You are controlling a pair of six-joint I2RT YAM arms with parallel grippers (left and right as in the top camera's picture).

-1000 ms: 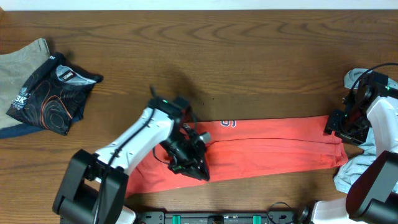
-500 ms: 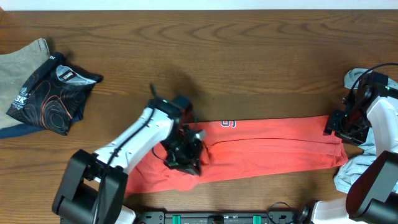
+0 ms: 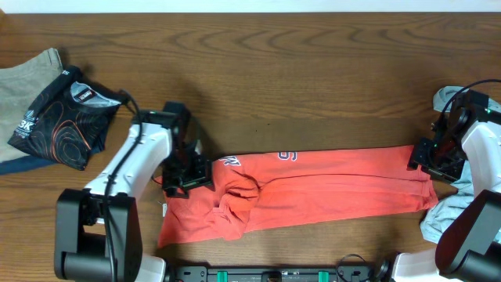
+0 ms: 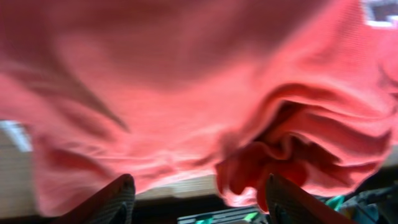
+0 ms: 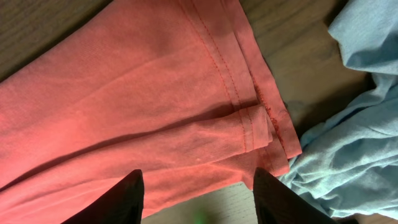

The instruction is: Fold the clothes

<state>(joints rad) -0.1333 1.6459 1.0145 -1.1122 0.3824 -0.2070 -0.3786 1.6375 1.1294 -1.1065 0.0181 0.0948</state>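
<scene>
Just now left gripper [image 3: 185, 174] has shifted from mid-shirt to left end; red shirt [image 3: 337, 188], stretched along front of desk [image 3: 313, 78], now bunches there. Suggests regrasp, fold barely begun. Left jaws seemingly spread, view blurred; right gripper [image 3: 424, 160] spread above hem. One red shirt, one black garment [image 3: 63, 117], one beige garment [image 3: 23, 74], two blue garments [image 3: 442, 219].

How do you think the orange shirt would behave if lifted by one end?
Probably floppy: the orange shirt lies bunched in soft wrinkles. It looks thin, so likely light. Pushed, it would probably ruck, not slide.
</scene>
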